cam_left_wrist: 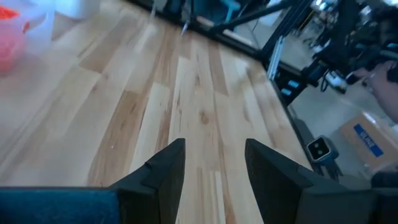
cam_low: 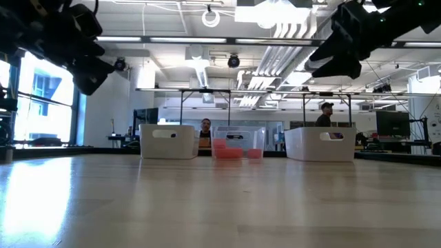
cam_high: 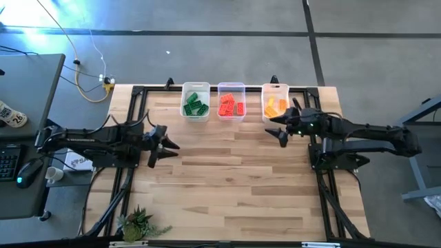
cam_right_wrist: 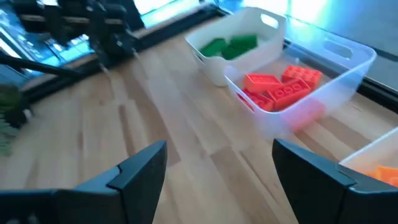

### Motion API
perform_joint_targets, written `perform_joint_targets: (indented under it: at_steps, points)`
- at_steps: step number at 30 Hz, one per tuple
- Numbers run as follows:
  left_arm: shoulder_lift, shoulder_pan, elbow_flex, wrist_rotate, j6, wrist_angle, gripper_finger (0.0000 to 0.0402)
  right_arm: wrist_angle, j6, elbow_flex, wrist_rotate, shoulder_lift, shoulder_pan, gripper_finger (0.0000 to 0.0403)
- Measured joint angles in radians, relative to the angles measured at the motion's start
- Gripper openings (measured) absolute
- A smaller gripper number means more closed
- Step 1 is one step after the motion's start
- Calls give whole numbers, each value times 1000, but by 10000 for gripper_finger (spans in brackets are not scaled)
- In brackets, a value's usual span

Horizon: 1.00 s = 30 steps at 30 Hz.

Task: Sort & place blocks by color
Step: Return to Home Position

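Observation:
Three small bins stand in a row near the table's far edge. The left white bin (cam_high: 196, 100) holds green blocks (cam_high: 195, 105), the middle clear bin (cam_high: 231, 101) holds red blocks (cam_right_wrist: 280, 90), and the right white bin (cam_high: 275, 102) holds orange blocks (cam_high: 275, 107). My left gripper (cam_high: 172, 144) hovers open over the table's left-middle, empty. My right gripper (cam_high: 275, 126) hangs open above the table just near of the orange bin, also empty. In the right wrist view the green blocks (cam_right_wrist: 229, 45) lie in the farther bin.
A small green plant (cam_high: 140, 224) sits at the table's near left corner. Bare wooden tabletop (cam_high: 234, 179) stretches between and in front of the arms. People show in the room behind the bins in the low view.

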Motion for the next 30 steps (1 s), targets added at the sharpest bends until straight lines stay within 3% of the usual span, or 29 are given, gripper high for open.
perform_joint_targets:
  at_steps: [17,27,30]
  points:
    - [-409,0,-171,-3,13,-2,156,310,-5,-285,-3,-274,152,279]
    - [-467,0,-172,1,174,32,156,541,-9,-504,-24,-411,196,279]
    - [-467,0,-172,-19,196,36,156,498,-27,-505,-23,-430,208,279]
